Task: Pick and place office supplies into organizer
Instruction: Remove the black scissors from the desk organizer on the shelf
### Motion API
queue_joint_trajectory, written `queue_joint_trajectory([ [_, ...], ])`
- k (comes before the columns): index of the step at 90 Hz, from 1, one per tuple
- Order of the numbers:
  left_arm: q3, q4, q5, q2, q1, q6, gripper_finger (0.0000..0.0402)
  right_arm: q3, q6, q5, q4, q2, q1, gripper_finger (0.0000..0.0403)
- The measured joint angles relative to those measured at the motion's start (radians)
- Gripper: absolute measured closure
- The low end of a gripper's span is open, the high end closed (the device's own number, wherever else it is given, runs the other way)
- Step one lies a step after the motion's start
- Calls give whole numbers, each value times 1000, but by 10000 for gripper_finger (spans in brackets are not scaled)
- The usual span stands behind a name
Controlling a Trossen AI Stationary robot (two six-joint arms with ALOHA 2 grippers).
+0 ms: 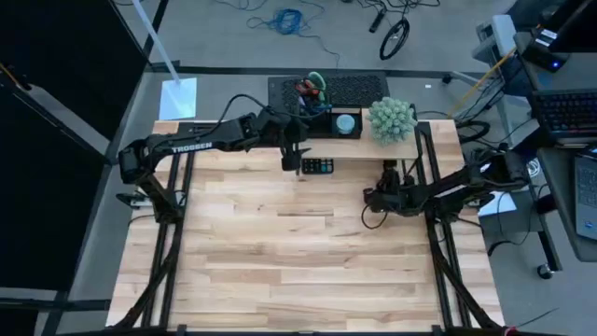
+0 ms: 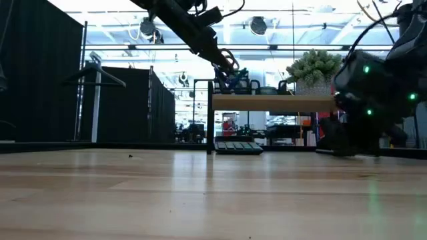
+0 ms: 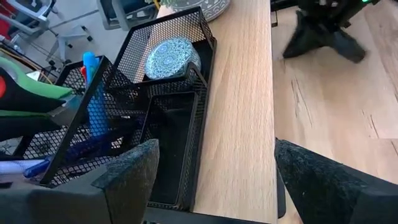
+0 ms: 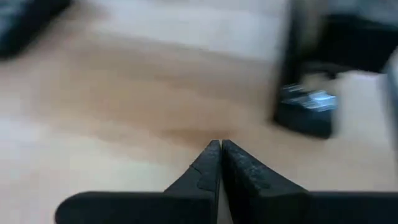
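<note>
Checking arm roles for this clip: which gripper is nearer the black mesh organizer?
Left. The left gripper, open, hovers at the organizer's front edge on the wooden riser. The right gripper, shut, sits low over the table, well off to the side.

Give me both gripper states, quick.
Left gripper: open, empty, by the organizer.
Right gripper: closed, empty, low over the table.

On my left arm [image 1: 191, 145] I can read white letters that say "TROSSEN". They run along the arm's long part, between its base and the organizer [image 1: 322, 103]. The calculator [image 1: 317, 166] near the organizer has keys, but I cannot read what is on them. I can read no other words or numbers.
</note>
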Motion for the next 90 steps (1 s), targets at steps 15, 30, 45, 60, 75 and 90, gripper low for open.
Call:
queue_joint_trajectory([
  [15, 0, 0, -72, 0, 0, 2, 93, 46, -137, -38, 1, -103, 67, 403],
  [30, 0, -17, -72, 0, -2, -73, 93, 91, -355, -135, 0, -212, 88, 403],
  [45, 0, -71, -68, 0, -6, -130, 93, 110, -488, -190, 0, -322, 87, 403],
  [60, 13, -190, -12, -8, -5, -156, 93, 110, -556, -234, -1, -422, 87, 403],
  [75, 13, -299, 40, -90, -6, -182, 93, 110, -588, -260, -1, -458, 87, 403],
  [90, 11, -439, 34, -176, -9, -203, 93, 110, -602, -260, -5, -451, 87, 403],
])
